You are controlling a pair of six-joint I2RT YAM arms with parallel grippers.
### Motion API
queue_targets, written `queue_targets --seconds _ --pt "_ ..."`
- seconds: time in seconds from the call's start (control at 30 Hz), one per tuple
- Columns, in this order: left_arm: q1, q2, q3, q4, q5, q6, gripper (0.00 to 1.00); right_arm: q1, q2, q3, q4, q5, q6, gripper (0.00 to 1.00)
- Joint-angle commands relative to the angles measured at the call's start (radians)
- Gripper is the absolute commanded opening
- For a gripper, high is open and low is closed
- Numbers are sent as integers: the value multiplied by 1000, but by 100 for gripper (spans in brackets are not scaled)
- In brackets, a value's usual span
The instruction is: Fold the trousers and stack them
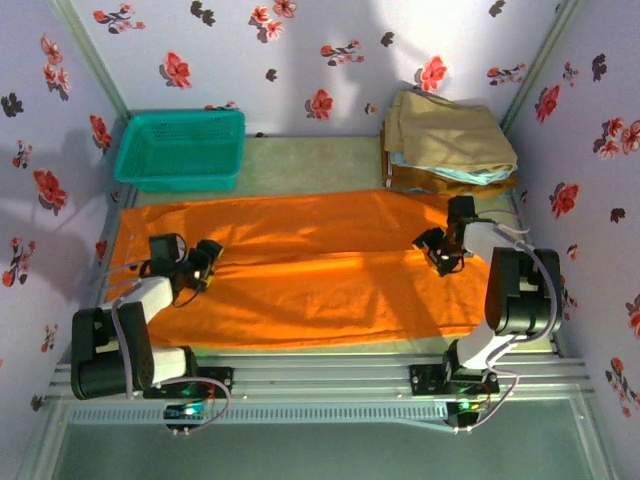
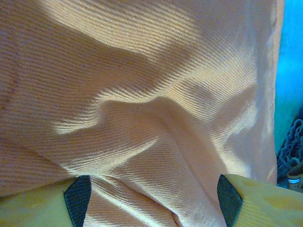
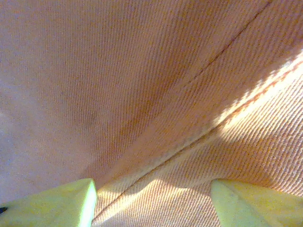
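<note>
The bright orange trousers lie spread flat across the table, legs running left to right. My left gripper is down on their left part. It stands open, and its dark pads straddle a rumpled ridge of the cloth. My right gripper is down on the right part, near the stack. It is open too, and its yellow-green fingers sit either side of a seam in the fabric. Neither gripper has closed on the cloth.
A teal basket stands at the back left, just beyond the trousers' far edge. At the back right is a stack of folded garments, tan on top with light blue and brown below. Flowered walls close in on both sides.
</note>
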Motion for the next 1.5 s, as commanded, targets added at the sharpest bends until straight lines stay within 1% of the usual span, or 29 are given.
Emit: queue_targets --seconds 0.0,0.1,0.2,0.3,0.33,0.37,0.4,0.47,0.53,0.57,0.6,0.63,0.67,0.73,0.8,0.9,0.97,1.03,1.13,1.23,1.37,1.47 --pt "11 24 15 0 -55 1 74 -36 36 11 -26 121 -56 69" --pt "27 14 85 -91 -55 56 74 -35 15 18 -27 81 -66 68" --pt "56 -69 147 -237 -66 91 74 -20 -62 3 -34 38 -72 68" --pt "64 -208 224 -482 -162 127 75 29 -171 -11 -61 46 -81 69" --pt "79 -254 248 -578 -203 135 76 51 -205 -19 -67 46 -83 69" --pt "112 -294 269 -666 -235 134 76 77 -233 -27 -71 45 -81 69" --pt "152 -323 275 -719 -250 137 76 104 -254 -36 -67 39 -81 69" --pt "288 -363 284 -817 -279 161 77 163 -287 -55 -62 20 -70 69" --pt "426 -372 292 -892 -330 189 74 212 -308 -79 -29 -32 -30 69" --pt "495 -373 289 -909 -332 201 72 242 -323 -92 -5 -70 -1 69" --pt "545 -375 284 -921 -340 206 72 275 -339 -103 25 -93 16 69" --pt "591 -378 277 -933 -362 208 72 311 -357 -103 33 -87 32 69" --pt "626 -383 265 -939 -406 207 71 343 -372 -99 34 -76 46 70" --pt "679 -385 234 -937 -490 189 70 381 -388 -99 54 -92 64 70" --pt "730 -376 200 -906 -487 184 69 405 -393 -97 56 -101 64 70" --pt "769 -334 160 -826 -497 182 68 417 -397 -105 51 -105 51 70" --pt "825 -287 160 -827 -482 156 68 417 -398 -118 46 -110 44 70" --pt "849 -260 148 -809 -488 128 67 421 -408 -139 56 -112 46 71" --pt "854 -257 116 -760 -488 74 65 424 -416 -167 70 -116 54 71" --pt "853 -267 53 -657 -462 29 64 425 -419 -192 89 -115 68 71" --pt "852 -252 57 -604 -459 76 64 427 -438 -207 75 -113 57 71" --pt "854 -236 34 -572 -461 69 62 427 -450 -213 60 -95 49 71"
